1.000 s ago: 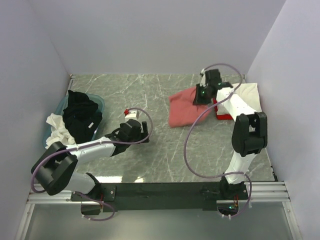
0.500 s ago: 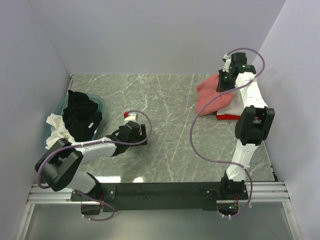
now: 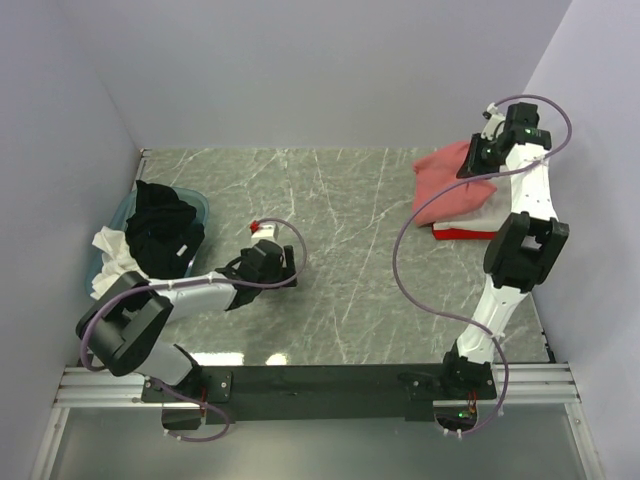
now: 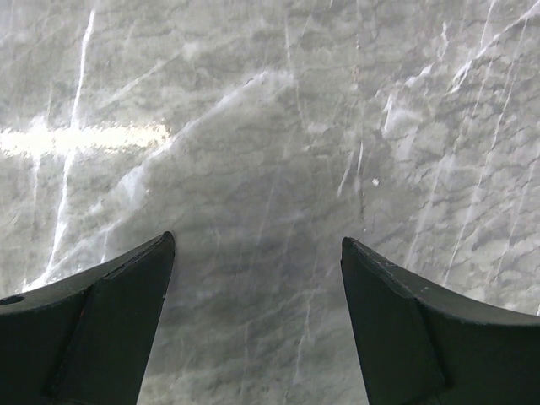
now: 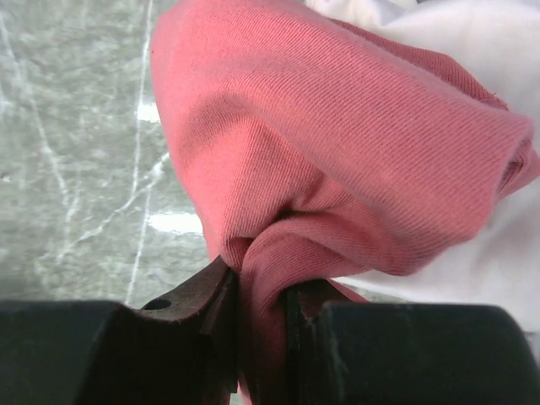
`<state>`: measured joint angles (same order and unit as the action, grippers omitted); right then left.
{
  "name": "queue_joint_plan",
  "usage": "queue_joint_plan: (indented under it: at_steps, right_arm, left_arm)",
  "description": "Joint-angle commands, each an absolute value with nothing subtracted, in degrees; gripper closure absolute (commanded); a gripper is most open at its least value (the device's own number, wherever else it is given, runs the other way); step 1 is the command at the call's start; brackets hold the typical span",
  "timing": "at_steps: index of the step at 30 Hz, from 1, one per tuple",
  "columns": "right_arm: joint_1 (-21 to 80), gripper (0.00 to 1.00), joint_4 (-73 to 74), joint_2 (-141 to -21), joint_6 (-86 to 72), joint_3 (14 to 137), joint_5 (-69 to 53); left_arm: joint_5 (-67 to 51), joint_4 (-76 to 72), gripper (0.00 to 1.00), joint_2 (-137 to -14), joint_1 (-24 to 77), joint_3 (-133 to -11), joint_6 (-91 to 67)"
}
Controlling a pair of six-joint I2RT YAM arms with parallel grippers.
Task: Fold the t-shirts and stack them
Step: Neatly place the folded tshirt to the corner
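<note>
The right fingers (image 5: 202, 308) pinch a bunched fold of the pink shirt (image 5: 337, 143) over the white shirt (image 5: 472, 51), probably to lay it there, while the left fingers (image 4: 110, 312), wide and empty, hover above bare bench (image 4: 270, 126) far left of the white shirt.

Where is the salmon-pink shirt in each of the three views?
Top external: salmon-pink shirt at upper right, held by the right gripper.
Left wrist: not in it.
Right wrist: fills the centre, pinched in the right gripper at the bottom.
Shared landmark: the grey marble table, in all three.
</note>
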<state>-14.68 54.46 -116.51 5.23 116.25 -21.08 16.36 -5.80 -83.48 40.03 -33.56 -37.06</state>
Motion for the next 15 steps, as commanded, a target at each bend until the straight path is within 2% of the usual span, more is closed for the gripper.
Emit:
queue_joint_plan:
  at_steps: [1,15]
  right_arm:
    - [-17.2,1.00,52.2,-112.7,3.1,119.4,-25.8]
    - [-22.9,1.00,49.9,-113.2,0.5,121.2,-24.4]
  left_arm:
    - [14.5,-3.7,0.14,-86.0,39.7,-33.9,-37.0]
    - [14.3,-3.4,0.14,-87.4,39.7,-34.2,-36.8]
